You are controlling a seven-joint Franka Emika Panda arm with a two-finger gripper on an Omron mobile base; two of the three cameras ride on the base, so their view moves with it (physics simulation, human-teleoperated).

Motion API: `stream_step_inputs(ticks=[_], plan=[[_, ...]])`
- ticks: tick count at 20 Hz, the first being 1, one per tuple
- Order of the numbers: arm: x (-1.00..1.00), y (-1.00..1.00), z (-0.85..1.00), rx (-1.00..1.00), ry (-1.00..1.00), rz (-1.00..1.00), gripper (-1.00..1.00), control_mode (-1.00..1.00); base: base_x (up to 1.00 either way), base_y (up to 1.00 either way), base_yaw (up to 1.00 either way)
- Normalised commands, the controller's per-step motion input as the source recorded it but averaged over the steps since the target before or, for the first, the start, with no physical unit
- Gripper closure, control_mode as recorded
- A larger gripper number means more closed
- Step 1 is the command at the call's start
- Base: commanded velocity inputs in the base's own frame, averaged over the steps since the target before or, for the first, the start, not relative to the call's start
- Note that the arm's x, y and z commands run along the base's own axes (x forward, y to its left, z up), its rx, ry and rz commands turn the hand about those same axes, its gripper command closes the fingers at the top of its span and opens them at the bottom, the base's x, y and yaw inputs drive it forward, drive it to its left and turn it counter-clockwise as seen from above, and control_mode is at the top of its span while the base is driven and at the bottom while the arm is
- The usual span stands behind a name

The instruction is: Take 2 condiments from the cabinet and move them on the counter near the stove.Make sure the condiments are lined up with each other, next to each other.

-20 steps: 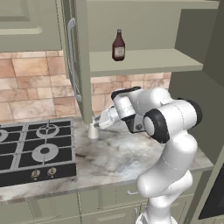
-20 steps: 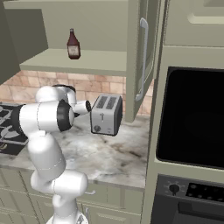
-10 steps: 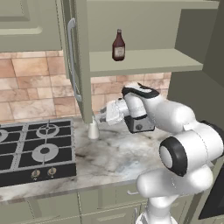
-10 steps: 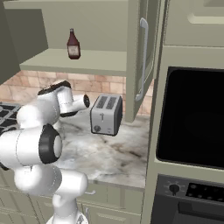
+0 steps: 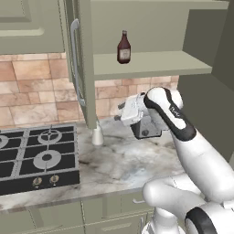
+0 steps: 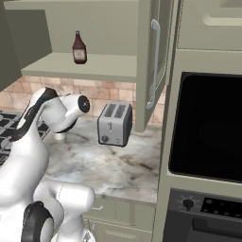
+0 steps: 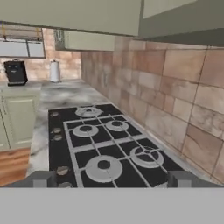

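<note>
The white bottle [image 5: 97,136] stands upright on the counter [image 5: 123,167], just beside the right edge of the stove [image 5: 36,157] and under the lower edge of the open cabinet [image 5: 151,64] door. A second ago the gripper [image 5: 119,112] was right at that bottle; since then the arm has pulled back and up, and now the gripper hangs above the counter, clear of the bottle, in front of the silver toaster [image 6: 115,124]. Its jaws stand wide apart with nothing between them, and in the hand view the two fingertips [image 7: 43,178] frame only the cooktop burners. So the first condiment looks delivered and released near the stove. The dark red-brown bottle [image 5: 123,48] is untouched on the cabinet shelf, upright, toward the shelf's left end near the door. By my reading the task is about half done: the next move should be a reach up to that shelf, then a placement right beside the white bottle so the two line up. The low door edge over the white bottle could crowd that placement.
</note>
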Motion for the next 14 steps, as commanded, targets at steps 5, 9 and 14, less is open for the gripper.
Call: stream_step_inputs(ticks=[5,9,14], plan=[[-0.33,-0.58,0.98,-0.13,0.1,-0.27,-1.0,-1.0,0.0,0.0,0.0],[-0.14,-0.46,0.97,-0.1,0.01,-0.24,-1.0,-1.0,0.0,0.0,0.0],[-0.01,-0.11,0.87,-0.03,-0.08,-0.18,-1.0,-1.0,0.0,0.0,0.0]])
